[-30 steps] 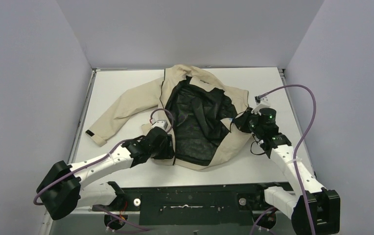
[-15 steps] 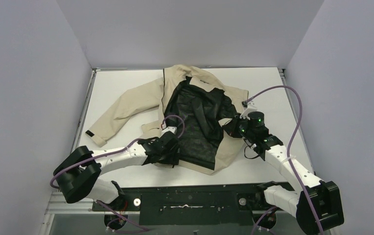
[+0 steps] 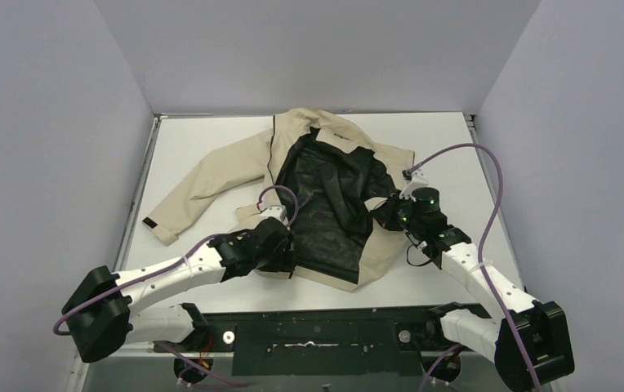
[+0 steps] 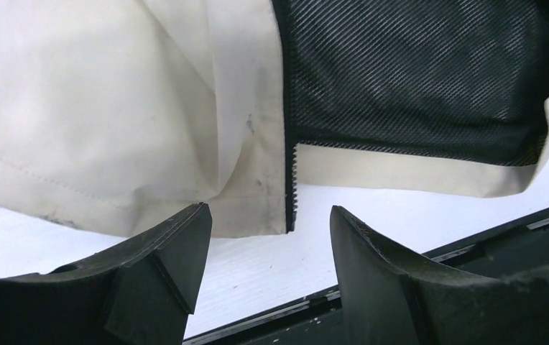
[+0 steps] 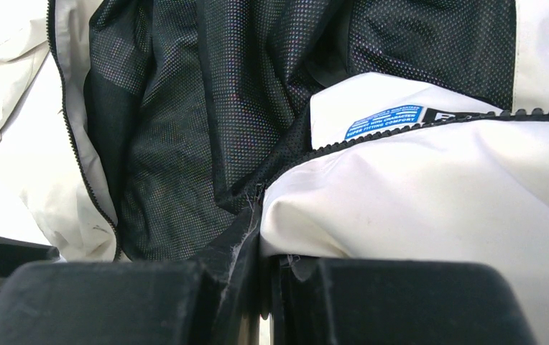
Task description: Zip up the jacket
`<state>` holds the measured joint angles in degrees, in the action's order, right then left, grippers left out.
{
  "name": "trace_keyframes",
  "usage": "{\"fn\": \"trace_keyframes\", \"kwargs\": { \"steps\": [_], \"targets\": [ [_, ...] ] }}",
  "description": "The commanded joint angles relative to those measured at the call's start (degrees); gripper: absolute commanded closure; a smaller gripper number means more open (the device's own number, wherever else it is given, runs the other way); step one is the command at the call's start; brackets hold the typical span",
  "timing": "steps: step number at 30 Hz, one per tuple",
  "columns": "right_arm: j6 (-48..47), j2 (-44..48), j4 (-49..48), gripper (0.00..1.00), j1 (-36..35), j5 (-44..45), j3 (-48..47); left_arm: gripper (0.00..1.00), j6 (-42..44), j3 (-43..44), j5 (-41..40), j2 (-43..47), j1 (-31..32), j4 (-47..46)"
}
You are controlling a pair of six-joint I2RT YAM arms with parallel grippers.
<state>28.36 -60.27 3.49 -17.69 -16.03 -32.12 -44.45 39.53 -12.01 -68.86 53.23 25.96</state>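
The jacket [image 3: 227, 167] lies open on the white table [image 3: 186, 135], its beige shell outward and its black mesh lining [image 3: 329, 208] facing up. My left gripper [image 3: 286, 251] hovers at the left front panel's bottom hem, open and holding nothing. In the left wrist view the lower end of the dark zipper [image 4: 290, 205] hangs just beyond the gap between the fingers of the left gripper [image 4: 269, 219]. My right gripper [image 3: 384, 214] is shut on the right front panel's edge. The right wrist view shows beige cloth and lining pinched in the right gripper [image 5: 264, 267], with zipper teeth [image 5: 466, 118] running off to the right.
A long sleeve with a black cuff tab [image 3: 156, 229] stretches toward the table's left side. A black rail [image 3: 325, 327] runs along the near edge, just below the hem. Grey walls close in on both sides. A blue label [image 5: 386, 121] sits inside the right panel.
My right gripper has pulled the right front panel leftward, folding it over the lining, then stayed put. My left arm shifted slightly along the bottom hem.
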Motion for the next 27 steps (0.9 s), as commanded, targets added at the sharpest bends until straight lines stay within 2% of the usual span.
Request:
{"fn": "trace_keyframes", "kwargs": {
  "steps": [1, 7, 27],
  "targets": [
    [-0.1, 0.4, -2.6, 1.0, -0.5, 1.0, -0.3, 0.39, -1.3, 2.2, -1.1, -0.4, 0.3, 4.3],
    [-0.5, 0.5, -2.0, 1.0, -0.7, 1.5, -0.4, 0.39, -1.7, 1.4, -2.5, -2.2, 0.4, 5.5],
    [-0.6, 1.9, -1.5, 1.0, -1.0, 2.7, 0.6, 0.42, -0.4, 0.3, -2.9, -11.6, 0.3, -0.1]
  ]
}}
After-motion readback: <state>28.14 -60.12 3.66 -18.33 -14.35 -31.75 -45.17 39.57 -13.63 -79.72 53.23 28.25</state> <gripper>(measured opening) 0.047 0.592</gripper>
